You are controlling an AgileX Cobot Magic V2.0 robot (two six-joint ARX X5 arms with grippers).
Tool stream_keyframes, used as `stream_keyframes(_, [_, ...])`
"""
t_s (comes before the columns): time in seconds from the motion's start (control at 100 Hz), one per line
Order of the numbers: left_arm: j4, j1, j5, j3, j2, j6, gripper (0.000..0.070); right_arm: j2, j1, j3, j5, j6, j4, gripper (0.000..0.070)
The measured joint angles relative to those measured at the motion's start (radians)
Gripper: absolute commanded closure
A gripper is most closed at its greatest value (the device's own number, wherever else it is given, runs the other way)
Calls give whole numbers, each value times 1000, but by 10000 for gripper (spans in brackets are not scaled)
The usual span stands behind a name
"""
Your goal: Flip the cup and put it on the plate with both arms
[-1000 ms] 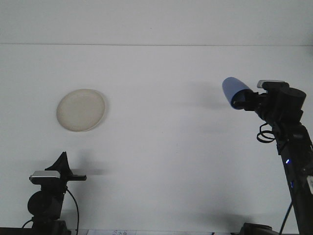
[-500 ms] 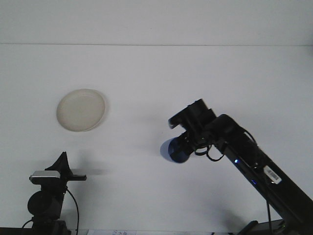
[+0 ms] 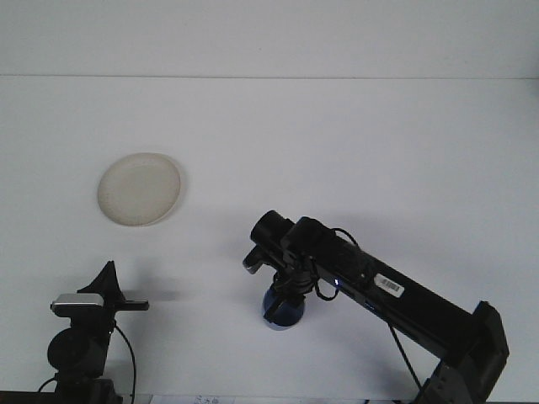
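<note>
Nearest us, at lower left, our left gripper (image 3: 114, 286) sits low with fingers closed, holding nothing. At lower centre, our right gripper (image 3: 282, 290) clamps the blue cup (image 3: 282, 313) against the white desk (image 3: 337, 143). Farther off, upper left, lies the plate (image 3: 139, 188).

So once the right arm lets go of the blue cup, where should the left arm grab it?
Probably by the side wall of the blue cup, coming in from its left, the side toward the left tool. The right tool sits directly over the cup, so its top is partly blocked, but the open mouth and dark inside show.
</note>
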Motion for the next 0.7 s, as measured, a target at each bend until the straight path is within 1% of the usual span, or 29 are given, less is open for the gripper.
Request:
stream_keyframes(0.04, [0, 0, 0, 0, 0, 0, 685, 11, 6, 0, 12, 0, 0, 698])
stream_keyframes(0.11, [0, 0, 0, 0, 0, 0, 685, 19, 10, 1, 11, 0, 0, 694])
stream_keyframes(0.15, [0, 0, 0, 0, 0, 0, 685, 20, 11, 2, 11, 0, 0, 665])
stream_keyframes(0.17, [0, 0, 0, 0, 0, 0, 685, 20, 13, 2, 11, 0, 0, 628])
stream_keyframes(0.21, [0, 0, 0, 0, 0, 0, 685, 21, 16, 2, 12, 0, 1, 524])
stream_keyframes(0.23, [0, 0, 0, 0, 0, 0, 685, 22, 17, 2, 12, 0, 3, 462])
stream_keyframes(0.24, [0, 0, 0, 0, 0, 0, 685, 22, 18, 2, 12, 0, 4, 416])
stream_keyframes(0.25, [0, 0, 0, 0, 0, 0, 685, 23, 18, 2, 12, 0, 5, 385])
stream_keyframes(0.29, [0, 0, 0, 0, 0, 0, 685, 25, 22, 2, 11, 0, 8, 302])
stream_keyframes(0.31, [0, 0, 0, 0, 0, 0, 685, 26, 23, 2, 11, 0, 9, 275])
stream_keyframes(0.55, [0, 0, 0, 0, 0, 0, 685, 14, 22, 2, 9, -3, 42, 269])
stream_keyframes(0.7, [0, 0, 0, 0, 0, 0, 685, -109, 9, 2, 9, -8, 93, 269])
